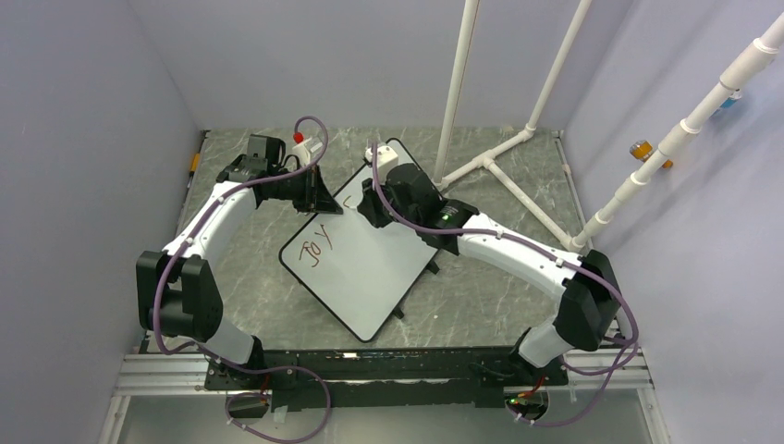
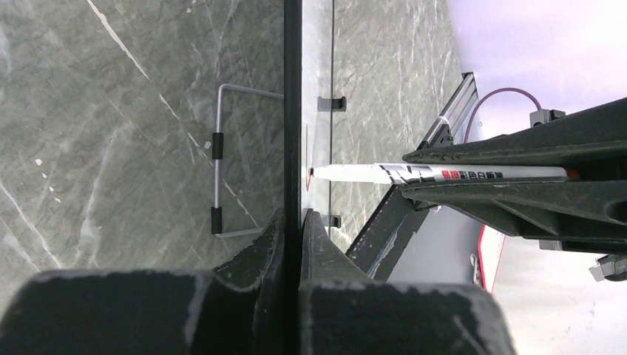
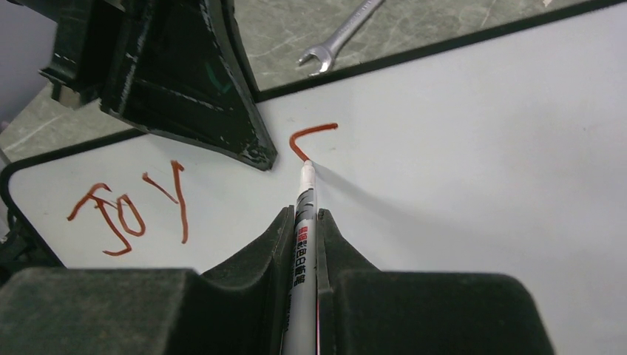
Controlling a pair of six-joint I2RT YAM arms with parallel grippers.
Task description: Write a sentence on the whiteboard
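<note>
The right tool [image 3: 303, 225] is clamped on a white marker [image 3: 305, 185], whose tip touches the whiteboard [image 3: 480, 163] at the lower end of a curved red stroke [image 3: 310, 134]. To the left, the sentence [image 3: 129, 211] reads "JOY". The left tool [image 2: 293, 222] pinches the board's rim. The whiteboard sits skewed mid-counter [image 1: 490, 305], with a wrench [image 3: 339, 38] beyond it

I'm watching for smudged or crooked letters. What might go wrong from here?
1. The left gripper clamps only one edge of the whiteboard; pressure from the marker might tilt or shift it and skew the strokes.
2. The hooked stroke sits right beside the left gripper, so the right gripper might bump it on a leftward move.
3. The right gripper rides low and might smear JOY if it passes over.
</note>
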